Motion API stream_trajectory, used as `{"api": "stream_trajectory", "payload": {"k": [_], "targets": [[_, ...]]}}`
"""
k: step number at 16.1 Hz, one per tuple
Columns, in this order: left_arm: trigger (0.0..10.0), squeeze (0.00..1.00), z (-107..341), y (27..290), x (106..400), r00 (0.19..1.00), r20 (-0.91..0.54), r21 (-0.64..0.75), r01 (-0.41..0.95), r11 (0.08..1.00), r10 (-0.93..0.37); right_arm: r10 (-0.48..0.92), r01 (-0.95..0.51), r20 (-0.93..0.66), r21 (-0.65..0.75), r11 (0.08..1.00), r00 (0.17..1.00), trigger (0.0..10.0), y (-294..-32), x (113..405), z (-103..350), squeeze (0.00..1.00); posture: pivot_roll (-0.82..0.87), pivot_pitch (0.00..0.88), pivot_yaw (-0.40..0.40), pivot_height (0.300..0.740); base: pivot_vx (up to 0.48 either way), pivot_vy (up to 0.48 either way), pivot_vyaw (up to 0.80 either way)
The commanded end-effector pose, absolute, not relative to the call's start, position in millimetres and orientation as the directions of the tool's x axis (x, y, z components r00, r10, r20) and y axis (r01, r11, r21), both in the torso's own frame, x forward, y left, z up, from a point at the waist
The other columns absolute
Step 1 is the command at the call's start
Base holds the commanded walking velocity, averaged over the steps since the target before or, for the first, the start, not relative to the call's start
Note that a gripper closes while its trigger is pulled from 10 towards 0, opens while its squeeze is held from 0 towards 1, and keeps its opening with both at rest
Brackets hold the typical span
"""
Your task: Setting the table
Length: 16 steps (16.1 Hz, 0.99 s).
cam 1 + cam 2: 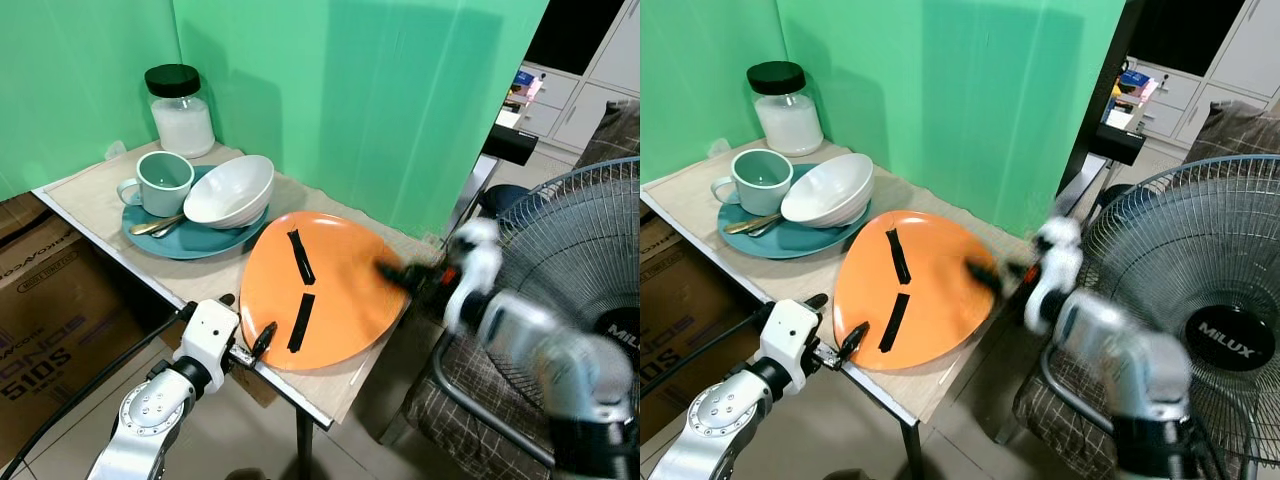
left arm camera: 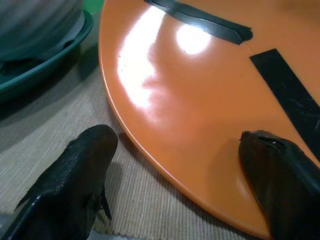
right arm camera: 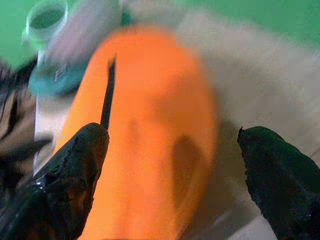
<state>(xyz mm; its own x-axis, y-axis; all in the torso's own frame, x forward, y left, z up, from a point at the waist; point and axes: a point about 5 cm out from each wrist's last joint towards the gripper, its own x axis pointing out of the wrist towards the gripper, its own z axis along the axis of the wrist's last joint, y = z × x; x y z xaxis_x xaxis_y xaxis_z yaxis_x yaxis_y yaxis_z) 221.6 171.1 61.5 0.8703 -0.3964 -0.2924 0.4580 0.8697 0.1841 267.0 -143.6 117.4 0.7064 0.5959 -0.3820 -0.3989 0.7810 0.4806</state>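
An orange plate (image 1: 325,285) with two black tape strips lies on the table's near right part, on a beige mat (image 2: 55,145). My left gripper (image 1: 247,322) is open at the plate's near left rim. One finger (image 2: 280,175) is over the plate and the other finger (image 2: 75,170) is on the mat beside it. My right gripper (image 1: 392,272), blurred by motion, is open at the plate's right rim, with the plate (image 3: 150,130) between and beyond its fingers. Neither holds anything.
A teal plate (image 1: 200,243) at the back left carries a white bowl (image 1: 230,190), a teal cup (image 1: 163,182) and a spoon (image 1: 155,227). A lidded jar (image 1: 180,110) stands behind. A fan (image 1: 590,260) and a chair (image 1: 470,400) are right; a cardboard box (image 1: 40,300) is left.
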Motion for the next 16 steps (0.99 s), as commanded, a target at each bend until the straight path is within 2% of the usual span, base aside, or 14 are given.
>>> {"api": "stream_trajectory", "payload": {"k": [1, 2, 3, 4, 10, 16], "targets": [[10.0, 0.00, 47.1, 169.5, 215.9, 0.840, -0.369, 0.175, 0.483, 0.858, -0.398, 0.601, -0.418, -0.379, 0.463, 0.781, 0.703, 6.4, -142.2, 267.2, 121.5, 0.00, 0.10, 0.000, -0.040, 0.740, 0.000, 0.000, 0.00], [10.0, 0.00, 46.9, 169.4, 216.0, 0.839, -0.369, 0.176, 0.485, 0.857, -0.399, 0.612, -0.419, -0.373, 0.481, 0.770, 0.697, 2.6, -139.5, 266.8, 120.9, 0.00, 0.10, 0.000, -0.039, 0.740, 0.000, 0.000, 0.00], [10.0, 0.00, 46.9, 169.3, 216.2, 0.839, -0.370, 0.176, 0.485, 0.856, -0.400, 0.623, -0.422, -0.365, 0.496, 0.759, 0.692, 1.9, -138.0, 266.7, 121.3, 0.00, 0.10, 0.000, -0.039, 0.740, 0.000, 0.000, 0.00], [10.0, 0.00, 46.9, 169.4, 216.4, 0.839, -0.370, 0.177, 0.486, 0.856, -0.400, 0.630, -0.423, -0.356, 0.508, 0.750, 0.690, 0.0, -136.8, 266.4, 122.3, 0.00, 0.10, 0.000, -0.039, 0.740, 0.000, 0.000, 0.00], [10.0, 0.00, 46.7, 168.0, 219.1, 0.843, -0.362, 0.183, 0.482, 0.857, -0.397, 0.674, -0.423, -0.294, 0.593, 0.685, 0.678, 0.0, -128.4, 265.9, 123.3, 0.00, 0.10, 0.000, -0.044, 0.740, 0.000, 0.000, 0.00], [10.0, 0.00, 48.0, 169.6, 222.1, 0.856, -0.348, 0.190, 0.463, 0.866, -0.382, 0.669, -0.352, -0.352, 0.642, 0.681, 0.654, 0.0, -128.0, 263.5, 111.4, 0.00, 0.10, 0.000, -0.047, 0.740, 0.000, 0.000, 0.00]]}}
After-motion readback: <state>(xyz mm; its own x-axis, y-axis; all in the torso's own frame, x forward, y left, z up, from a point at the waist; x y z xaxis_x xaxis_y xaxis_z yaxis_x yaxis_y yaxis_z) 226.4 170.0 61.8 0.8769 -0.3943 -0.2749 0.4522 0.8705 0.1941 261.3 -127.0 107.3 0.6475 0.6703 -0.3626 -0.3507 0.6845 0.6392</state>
